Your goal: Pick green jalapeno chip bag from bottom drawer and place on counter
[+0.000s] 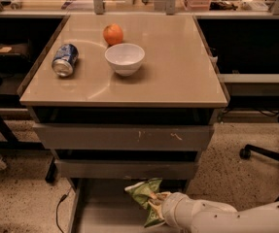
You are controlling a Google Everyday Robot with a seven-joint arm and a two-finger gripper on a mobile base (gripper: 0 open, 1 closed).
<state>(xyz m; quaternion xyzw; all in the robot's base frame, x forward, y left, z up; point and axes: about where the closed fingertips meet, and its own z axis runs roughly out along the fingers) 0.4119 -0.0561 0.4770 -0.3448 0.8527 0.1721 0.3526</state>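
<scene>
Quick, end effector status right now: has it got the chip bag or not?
End effector: closed, holding the green jalapeno chip bag, low over the bottom drawer.
</scene>
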